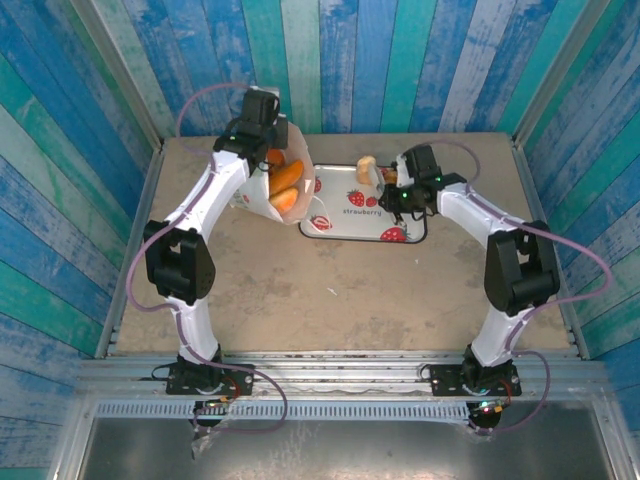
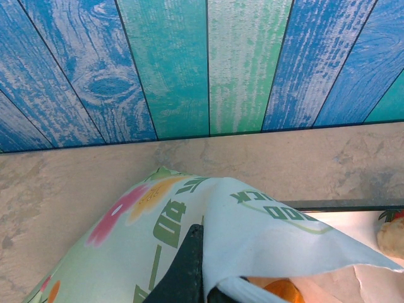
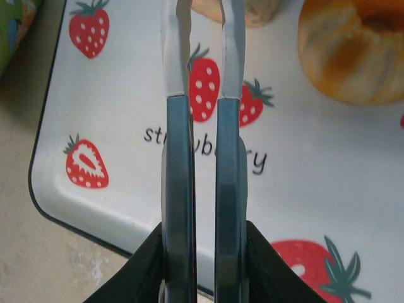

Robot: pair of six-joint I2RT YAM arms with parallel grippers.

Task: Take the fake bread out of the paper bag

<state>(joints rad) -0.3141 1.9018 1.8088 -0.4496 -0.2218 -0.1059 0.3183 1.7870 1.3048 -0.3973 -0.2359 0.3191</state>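
The paper bag [image 1: 305, 188] lies tilted at the back left of the table, its mouth toward the tray. Orange fake bread [image 1: 286, 180] shows inside it. My left gripper [image 1: 270, 150] is shut on the bag's upper edge. In the left wrist view the printed paper bag [image 2: 265, 221] folds over one dark finger [image 2: 189, 265], and orange bread [image 2: 281, 291] peeks below. My right gripper [image 3: 202, 9] hovers over the strawberry tray [image 3: 303, 158], its fingers nearly together and a pale roll [image 3: 249, 9] held at their tips. A golden bun [image 3: 353, 53] lies to the right.
The white strawberry tray [image 1: 345, 215] sits at the back centre, beside the bag, with a pale roll [image 1: 367, 165] at its far edge. Blue-green plank walls [image 2: 208, 63] close in the table at the back and both sides. Bare tabletop [image 1: 330, 290] stretches in front.
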